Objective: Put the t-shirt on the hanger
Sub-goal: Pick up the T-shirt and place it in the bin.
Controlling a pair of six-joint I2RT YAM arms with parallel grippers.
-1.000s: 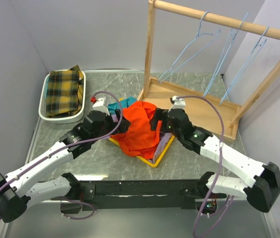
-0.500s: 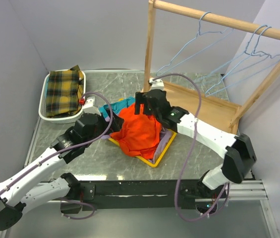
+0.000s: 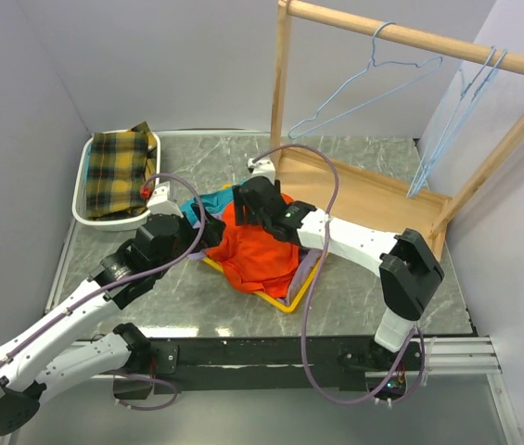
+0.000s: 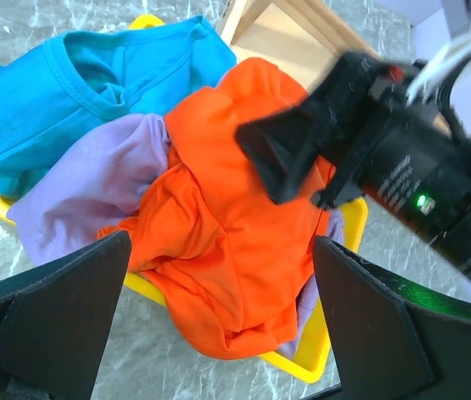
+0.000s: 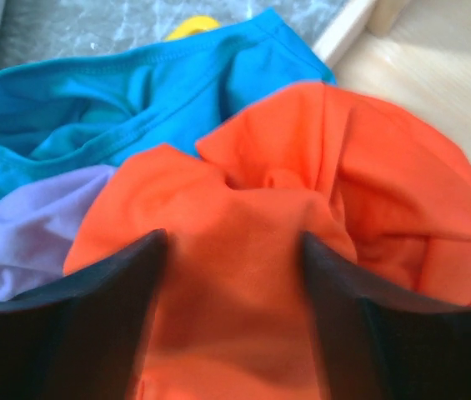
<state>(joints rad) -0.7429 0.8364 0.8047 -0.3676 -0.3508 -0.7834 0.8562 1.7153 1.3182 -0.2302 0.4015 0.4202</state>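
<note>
soft crumpled t-shirt [image 3: 257, 248] heaped in yellow tray [image 3: 285, 306], long axis toward tray's near rim; right gripper [image 5: 233, 250] spread over its fold (not clamped), left gripper [image 4: 218, 250] wide, empty.

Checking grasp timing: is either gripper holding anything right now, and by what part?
Nothing is held yet. The right gripper is open, its fingers astride a bunched fold of the orange t-shirt. The left gripper hangs open above it.

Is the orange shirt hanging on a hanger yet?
No, the t-shirt lies crumpled in the yellow tray, and the hangers on the rack are bare.
</note>
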